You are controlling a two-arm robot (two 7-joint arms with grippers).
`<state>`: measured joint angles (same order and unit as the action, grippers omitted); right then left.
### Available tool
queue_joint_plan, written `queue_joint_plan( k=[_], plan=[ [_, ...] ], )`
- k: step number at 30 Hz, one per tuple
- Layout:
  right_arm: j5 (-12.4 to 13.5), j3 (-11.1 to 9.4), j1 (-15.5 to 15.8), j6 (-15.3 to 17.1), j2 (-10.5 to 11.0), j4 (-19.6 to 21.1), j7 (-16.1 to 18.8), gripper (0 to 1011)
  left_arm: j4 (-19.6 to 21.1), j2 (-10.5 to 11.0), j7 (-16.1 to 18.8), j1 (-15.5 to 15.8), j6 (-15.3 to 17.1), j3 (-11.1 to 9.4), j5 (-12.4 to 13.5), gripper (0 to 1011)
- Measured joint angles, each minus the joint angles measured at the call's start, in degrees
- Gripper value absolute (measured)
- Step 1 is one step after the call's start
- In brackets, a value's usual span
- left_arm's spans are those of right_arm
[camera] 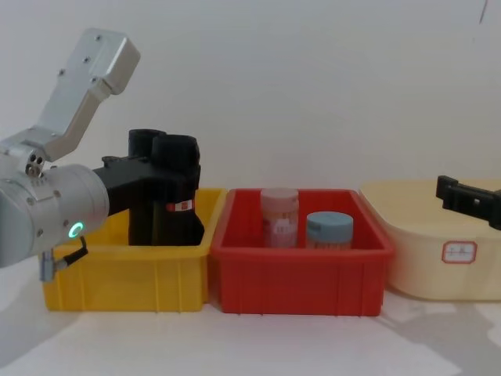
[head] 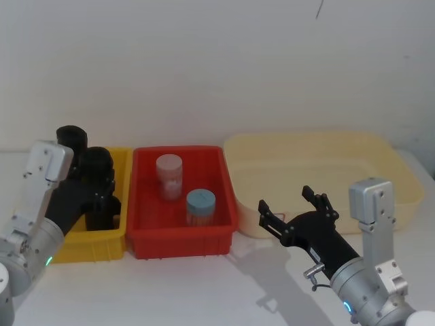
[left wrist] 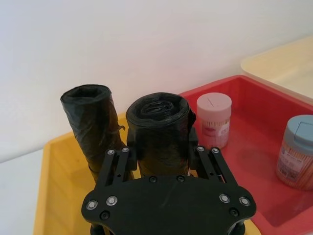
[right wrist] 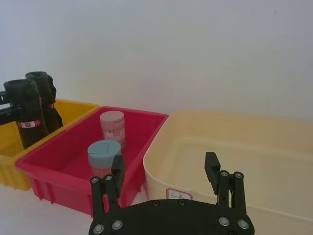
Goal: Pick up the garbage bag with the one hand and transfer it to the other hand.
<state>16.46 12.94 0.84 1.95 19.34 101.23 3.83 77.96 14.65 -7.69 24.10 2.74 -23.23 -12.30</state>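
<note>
Head view: left gripper (head: 103,200) at 9 o'clock, reaching into the yellow bin (head: 102,246), jaws closed on the bag (head: 96,161), one finger on each side of the roll. The bag stands upright in the bin, with a second roll (head: 71,138) just behind it, at its 11 o'clock. The red bin (head: 183,241) touches the yellow one at its 3 o'clock; a pink jar (head: 169,175) and a blue jar (head: 200,206) stand upright inside, the blue one nearer. Right gripper (head: 289,204) at 4 o'clock, over the table (head: 204,285), jaws wide apart and empty, just before the cream tub (head: 380,153). Left wrist view: fingers (left wrist: 120,164) lie against both sides of the bag (left wrist: 159,117); the second roll (left wrist: 90,117) is close beside it, both upright. Right wrist view: right gripper (right wrist: 164,166) spread, nothing between its forks, tub (right wrist: 234,122) ahead. Far off, the bag (right wrist: 24,107) shows its label band (right wrist: 29,124), with the left gripper's fingers on it above the band. Chest view: left gripper (camera: 149,184) comes in from 9 o'clock, green ring (camera: 76,230) lit on its wrist. The bag (camera: 180,168) is upright, its foot hidden by the bin wall, the band just above the rim. Right gripper (camera: 458,196) at 3 o'clock, before the tub's rim.
</note>
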Motion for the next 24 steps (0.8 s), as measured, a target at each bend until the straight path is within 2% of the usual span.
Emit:
queue_joint_plan(
  k=[8, 14, 24],
  plan=[
    [0.00, 0.00, 0.00, 0.00, 0.00, 0.00, 0.00, 1000, 1.60, -0.02, 0.34, 0.02, -0.23, 0.63, 0.74, 497],
    [0.00, 0.00, 0.00, 0.00, 0.00, 0.00, 0.00, 1001, 5.25, 0.64, 0.72, 0.59, 0.91, 0.84, 2.21, 461],
    [0.00, 0.00, 0.00, 0.00, 0.00, 0.00, 0.00, 1000, 8.60, 1.20, -1.77, 3.23, 2.50, -0.44, 3.66, 453]
  ],
)
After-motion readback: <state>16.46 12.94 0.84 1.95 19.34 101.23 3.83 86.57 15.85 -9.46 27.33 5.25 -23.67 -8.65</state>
